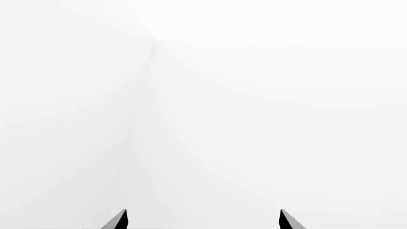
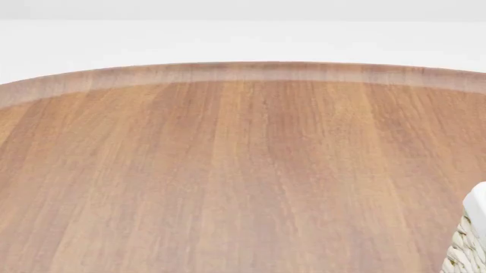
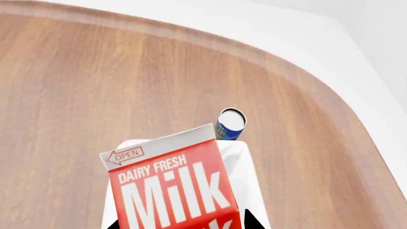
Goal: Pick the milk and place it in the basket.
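The milk (image 3: 171,191), a red gable-top carton with white "Milk" lettering, fills the near part of the right wrist view. My right gripper (image 3: 181,223) has a dark fingertip (image 3: 250,222) against each side of the carton and is shut on it. A white shape (image 3: 245,167) lies below the carton; I cannot tell what it is. Only a corner of the basket (image 2: 469,242), white cloth over cream wicker, shows at the lower right edge of the head view. My left gripper (image 1: 203,220) is open and empty, facing plain white surfaces. Neither arm shows in the head view.
A round brown wooden table (image 2: 227,170) spans the head view, its far rim curving across the top; it also shows in the right wrist view (image 3: 76,86). A small white-and-blue container (image 3: 230,123) stands on the table just beyond the milk.
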Tool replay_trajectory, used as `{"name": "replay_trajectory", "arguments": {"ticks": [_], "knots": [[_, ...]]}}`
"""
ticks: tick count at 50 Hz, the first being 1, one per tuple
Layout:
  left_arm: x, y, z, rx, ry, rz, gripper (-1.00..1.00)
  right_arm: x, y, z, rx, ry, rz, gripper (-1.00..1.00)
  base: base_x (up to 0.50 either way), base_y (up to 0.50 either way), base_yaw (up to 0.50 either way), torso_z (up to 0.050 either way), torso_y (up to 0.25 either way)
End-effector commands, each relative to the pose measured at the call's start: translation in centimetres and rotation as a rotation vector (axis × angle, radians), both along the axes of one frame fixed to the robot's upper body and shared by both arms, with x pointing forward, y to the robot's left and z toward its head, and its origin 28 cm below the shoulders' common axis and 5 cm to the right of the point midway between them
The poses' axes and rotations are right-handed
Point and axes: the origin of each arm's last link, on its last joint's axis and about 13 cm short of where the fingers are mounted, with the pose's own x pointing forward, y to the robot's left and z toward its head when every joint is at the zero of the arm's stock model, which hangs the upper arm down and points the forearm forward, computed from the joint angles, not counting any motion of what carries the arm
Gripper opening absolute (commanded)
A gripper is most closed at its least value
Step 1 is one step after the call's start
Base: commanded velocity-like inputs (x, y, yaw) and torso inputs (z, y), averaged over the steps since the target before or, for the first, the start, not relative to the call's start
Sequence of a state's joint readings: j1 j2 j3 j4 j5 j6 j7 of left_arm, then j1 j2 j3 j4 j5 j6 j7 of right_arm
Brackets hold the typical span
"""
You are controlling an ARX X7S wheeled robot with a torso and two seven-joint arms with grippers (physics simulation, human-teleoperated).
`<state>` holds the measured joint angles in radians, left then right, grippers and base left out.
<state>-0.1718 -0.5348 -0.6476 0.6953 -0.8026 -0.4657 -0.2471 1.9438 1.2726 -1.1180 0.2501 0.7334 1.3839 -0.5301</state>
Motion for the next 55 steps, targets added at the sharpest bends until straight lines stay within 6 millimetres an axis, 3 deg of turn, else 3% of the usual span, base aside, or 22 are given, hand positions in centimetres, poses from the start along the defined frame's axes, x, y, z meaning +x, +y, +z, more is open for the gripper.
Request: {"name": "replay_trajectory", "arguments": {"ticks": [1, 18, 31, 47, 55], "knots": [[-0.1, 0.5, -0.1, -0.011, -0.021, 0.041, 1.0, 0.4, 0.4, 1.3, -0.017, -0.091, 0.029, -1.0, 0.0, 0.0, 0.0, 0.0, 0.0], [-0.1, 0.4, -0.2, 0.039, -0.01, 0.048, 1.0, 0.9, 0.6, 0.8, -0.006, -0.084, 0.045, -1.0, 0.0, 0.0, 0.0, 0.001, -0.01], [-0.1, 0.4, -0.1, 0.041, -0.011, 0.044, 1.0, 0.9, 0.7, 0.5, -0.002, -0.073, 0.044, -1.0, 0.0, 0.0, 0.0, 0.0, -0.247], [-0.1, 0.3, -0.2, 0.057, -0.018, 0.058, 1.0, 0.4, 1.1, -1.1, 0.072, 0.011, 0.064, -1.0, 0.0, 0.0, 0.0, 0.0, -0.004], [-0.1, 0.4, -0.2, 0.043, -0.018, 0.06, 1.0, 0.0, 1.0, -1.6, 0.071, 0.03, 0.053, -1.0, 0.0, 0.0, 0.0, 0.0, -0.215]]}}
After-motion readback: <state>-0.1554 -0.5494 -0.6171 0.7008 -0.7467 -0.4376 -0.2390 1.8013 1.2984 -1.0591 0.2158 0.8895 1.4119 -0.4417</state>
